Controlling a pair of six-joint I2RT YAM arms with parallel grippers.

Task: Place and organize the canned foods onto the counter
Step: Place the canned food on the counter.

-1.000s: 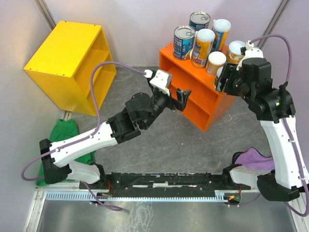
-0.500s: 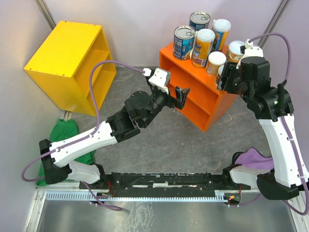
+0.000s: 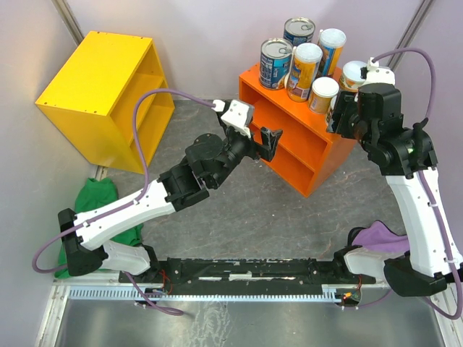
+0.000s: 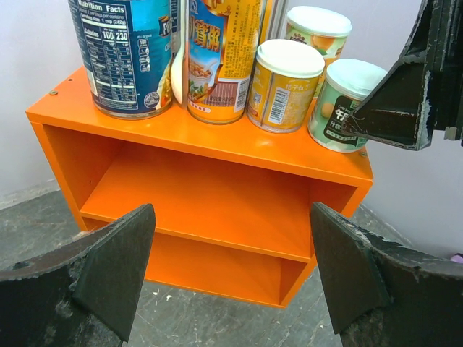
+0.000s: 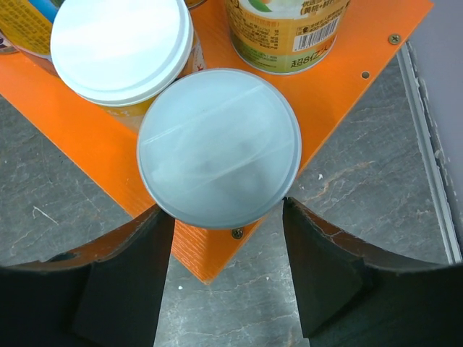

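I'm holding the right hand (image 5: 226, 215) tilted at the side of the upright corner can (image 5: 218, 148), fingers (image 5: 130, 275) flanking it, grip I cannot tell; the left hand (image 4: 231, 217) is hanging open, farther off.

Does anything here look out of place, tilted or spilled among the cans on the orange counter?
Nothing is spilled or tipped; the cans stand upright. Only the green can sits very near a front corner of the counter, between the fingers of the right gripper, so it looks a little risky.
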